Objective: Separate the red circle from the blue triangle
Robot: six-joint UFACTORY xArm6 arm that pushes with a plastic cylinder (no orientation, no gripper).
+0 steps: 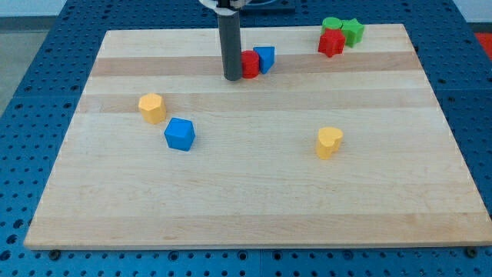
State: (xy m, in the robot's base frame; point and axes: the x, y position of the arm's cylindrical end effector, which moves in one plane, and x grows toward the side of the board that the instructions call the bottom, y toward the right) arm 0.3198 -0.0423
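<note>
The red circle [250,64] sits near the view's top of the board, a little left of centre, and the blue triangle [264,58] is touching it on its right side — so the two are not yet apart and the separating is, by my judgement, all still to do. My tip [232,77] rests on the board just at the red circle's left edge, touching it or nearly so; the rod hides part of that block. There is no claw on this arm, only the rod, so nothing is clenched or released.

Further out, a red block [331,42] and two green blocks [344,29] huddle together at the view's top right. A yellow block [152,108] and a blue cube [180,134] lie at the left, near each other, and a yellow heart [329,142] stands alone at the right.

The surface is a pale wooden board [246,208] — smooth, banded in grain — lying on a blue perforated table [31,92].
</note>
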